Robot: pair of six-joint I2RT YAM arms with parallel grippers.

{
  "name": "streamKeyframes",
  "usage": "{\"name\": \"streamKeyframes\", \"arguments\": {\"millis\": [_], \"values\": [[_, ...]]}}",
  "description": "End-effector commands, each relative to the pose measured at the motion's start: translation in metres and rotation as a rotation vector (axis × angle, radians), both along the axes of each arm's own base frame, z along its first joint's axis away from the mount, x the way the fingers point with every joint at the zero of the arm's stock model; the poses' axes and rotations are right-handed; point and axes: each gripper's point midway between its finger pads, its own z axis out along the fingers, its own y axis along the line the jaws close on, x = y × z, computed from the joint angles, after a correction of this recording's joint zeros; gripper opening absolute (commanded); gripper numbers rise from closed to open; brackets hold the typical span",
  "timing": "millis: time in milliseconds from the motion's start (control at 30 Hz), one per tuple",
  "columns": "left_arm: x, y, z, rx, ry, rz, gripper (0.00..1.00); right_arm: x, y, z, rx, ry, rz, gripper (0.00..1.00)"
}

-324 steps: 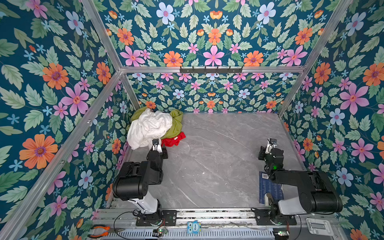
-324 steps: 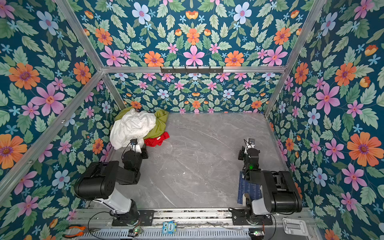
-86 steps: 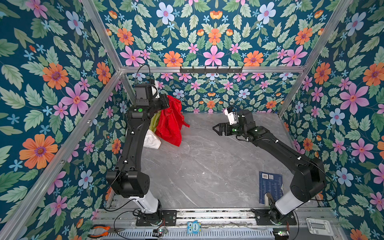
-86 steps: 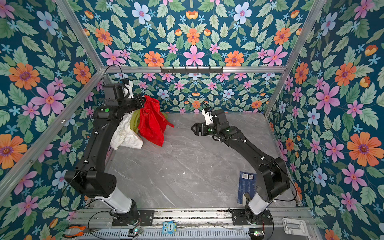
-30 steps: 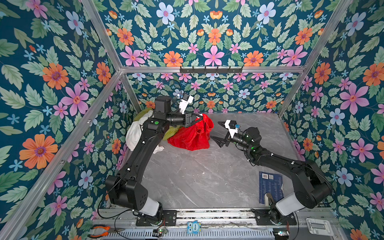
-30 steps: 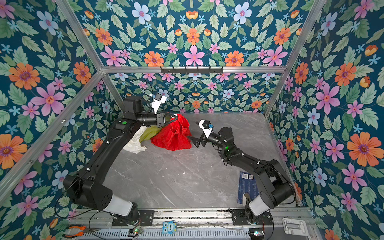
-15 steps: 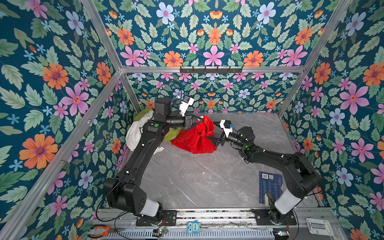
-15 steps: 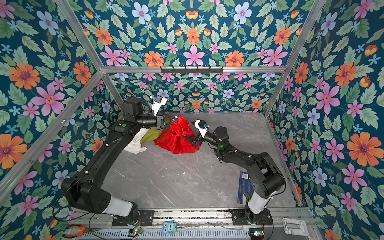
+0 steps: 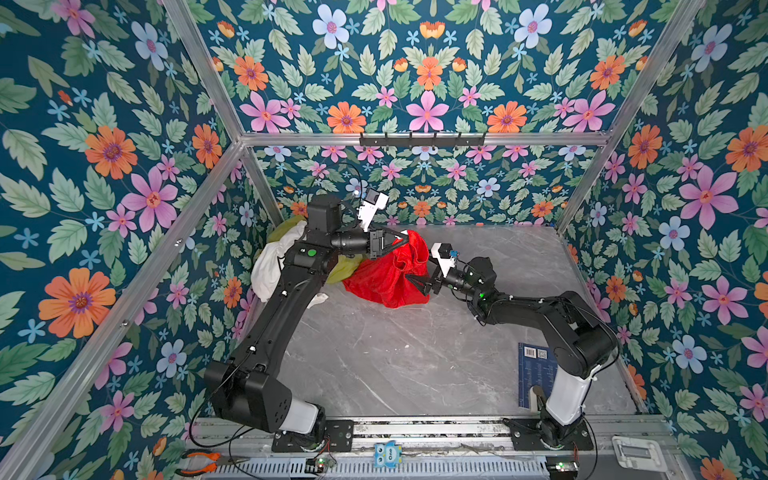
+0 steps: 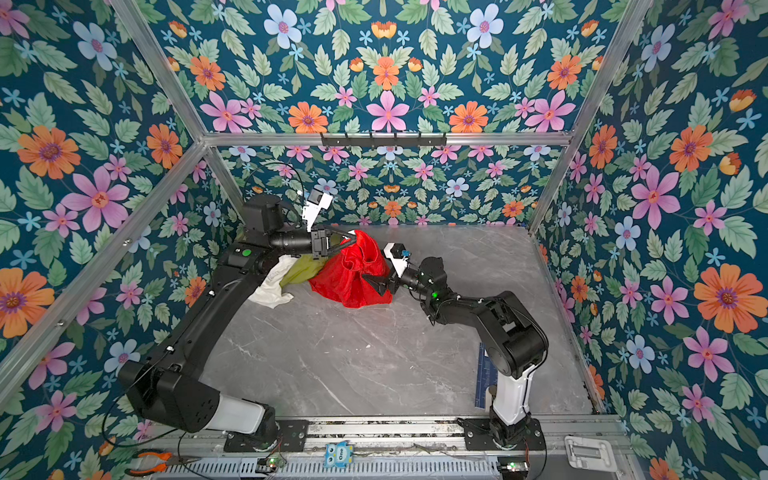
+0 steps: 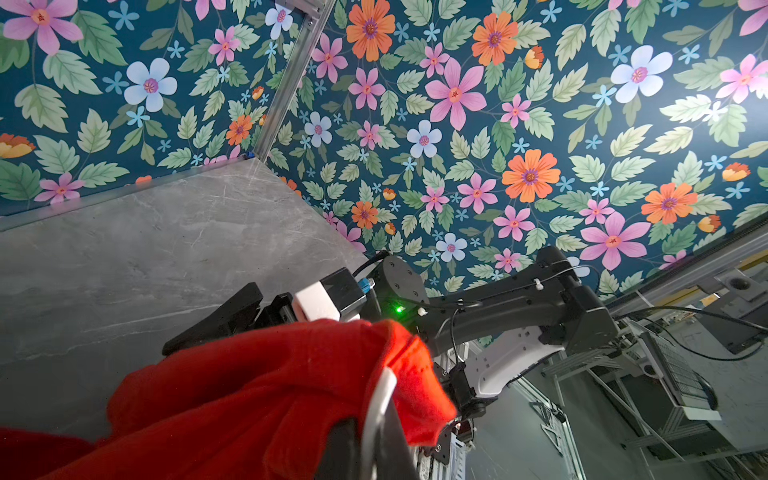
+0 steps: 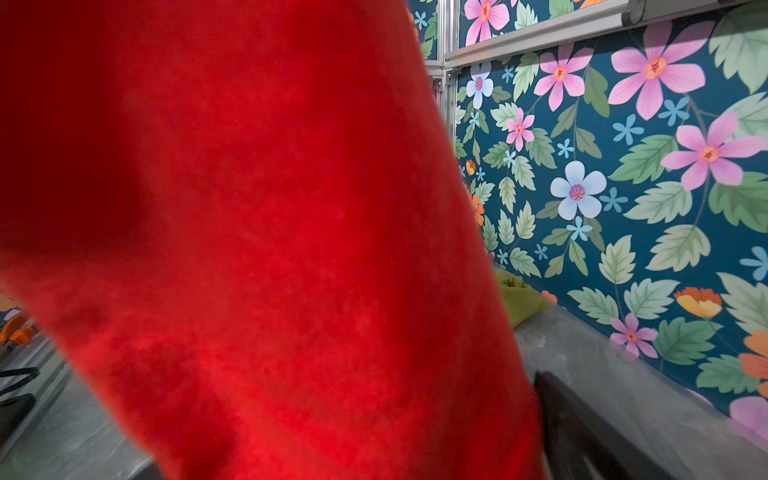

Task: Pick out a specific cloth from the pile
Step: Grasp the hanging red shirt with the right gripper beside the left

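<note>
Left wrist view first: my left gripper (image 11: 374, 436) is clamped tight on a bunched corner of the cloth (image 11: 249, 390), and red folds spill away from the pinch. In both top views that gripper (image 9: 392, 242) (image 10: 345, 241) points sideways toward the middle of the cell, and the cloth (image 9: 386, 274) (image 10: 349, 276) hangs from it. The cloth's long axis runs from the pinched top corner down and toward the near side. It is narrow at the top and widens into a crumpled skirt that seems to rest on the tabletop (image 9: 395, 353).

My right gripper (image 9: 419, 278) (image 10: 374, 282) sits against the cloth's lower side with its jaws spread wide. One dark finger (image 11: 216, 320) lies across the red; I cannot tell whether any fabric sits between the jaws. The right wrist view is almost filled with red (image 12: 249, 208).

Beyond my left arm, the pile lies in the far left corner. Its olive-green fabric (image 9: 345, 266) (image 12: 515, 295) touches the cloth's edge, and the white fabric (image 9: 266, 270) sits farther out. A blue booklet (image 9: 530, 374) lies well apart, near the right arm's base.
</note>
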Motion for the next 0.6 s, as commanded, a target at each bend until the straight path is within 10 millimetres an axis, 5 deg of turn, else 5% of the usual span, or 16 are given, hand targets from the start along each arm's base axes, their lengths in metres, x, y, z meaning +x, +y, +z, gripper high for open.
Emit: {"name": "streamKeyframes", "arguments": {"millis": [0,567], "values": [[-0.007,0.0,0.021,-0.036,-0.078,-0.024,0.0,0.001,-0.001,0.011,0.041,-0.029,-0.01,0.97],[0.007,0.007,0.029,-0.026,-0.108,0.094,0.0,-0.015,-0.007,0.023,0.018,-0.066,0.005,0.46]]}}
